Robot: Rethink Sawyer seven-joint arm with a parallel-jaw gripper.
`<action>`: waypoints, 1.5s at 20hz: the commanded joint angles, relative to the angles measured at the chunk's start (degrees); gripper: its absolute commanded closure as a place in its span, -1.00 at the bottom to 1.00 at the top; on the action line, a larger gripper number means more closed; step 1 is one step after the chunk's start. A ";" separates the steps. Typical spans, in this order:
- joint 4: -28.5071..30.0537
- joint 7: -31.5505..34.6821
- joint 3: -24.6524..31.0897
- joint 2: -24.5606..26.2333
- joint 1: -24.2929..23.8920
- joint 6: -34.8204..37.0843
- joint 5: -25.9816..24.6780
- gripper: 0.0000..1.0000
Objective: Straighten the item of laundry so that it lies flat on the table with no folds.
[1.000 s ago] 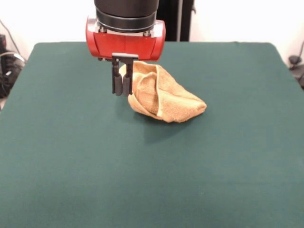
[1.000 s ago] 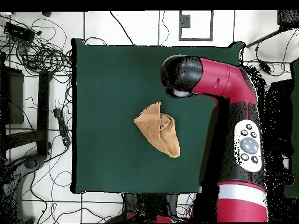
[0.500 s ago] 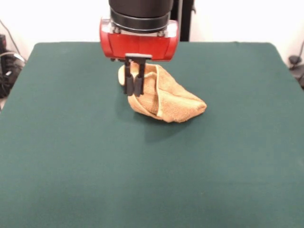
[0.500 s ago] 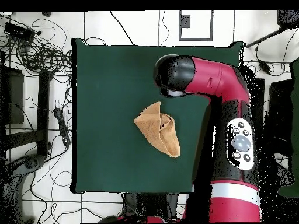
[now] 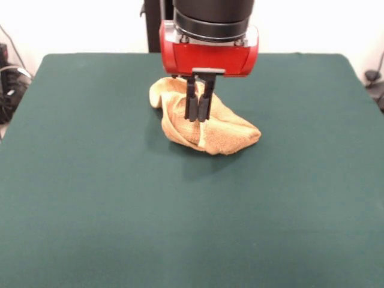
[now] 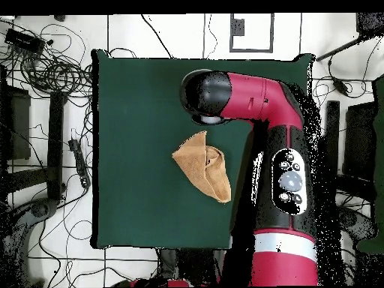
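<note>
Since the earlier pictures the arm has moved sideways across the bench: in the front view the red wrist block was at the left of the towel, and it now stands over it. The towel itself has kept its place and its shape.

By size, the bench comes first. Its dark green top lies under the fingers and spreads wide to every side of them. In the overhead view cables lie on the floor beyond the bench edge, well apart from the fingers.

Next is the arm, red and black. In the front view it comes down from above and ends in the red block, directly above the fingers. In the overhead view its black round head covers the fingers, so they are not seen there.

Then the towel, golden yellow-orange, which lies crumpled and folded into a rough wedge. In the front view the fingers hang in front of its upper left part. Most of the cloth spreads below and to the right of them, and a small rounded end sticks out at their left.

Last are the fingers: two black bars pressed close together, almost no gap between, and no cloth is held between them. I cannot tell if their tips touch the towel.
</note>
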 commanded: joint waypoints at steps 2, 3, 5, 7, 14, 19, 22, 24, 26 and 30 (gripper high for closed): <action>4.65 8.47 2.53 2.51 0.49 1.95 1.79 1.00; 4.97 8.18 2.61 2.38 0.31 1.69 1.79 1.00; 4.93 7.75 2.72 2.56 0.06 1.51 1.75 1.00; 5.20 7.28 2.83 2.43 -0.16 1.35 1.73 1.00; 4.69 6.65 2.94 2.61 -0.45 1.76 1.67 1.00; 4.61 6.34 2.78 2.60 -0.17 1.82 1.24 1.00; 4.26 7.10 2.40 2.58 0.48 2.30 1.14 1.00; 3.75 7.76 2.14 2.73 0.92 2.86 1.17 1.00; 3.50 8.36 1.87 2.76 1.32 3.25 1.22 1.00; 3.23 8.55 1.71 2.78 1.63 3.69 1.26 1.00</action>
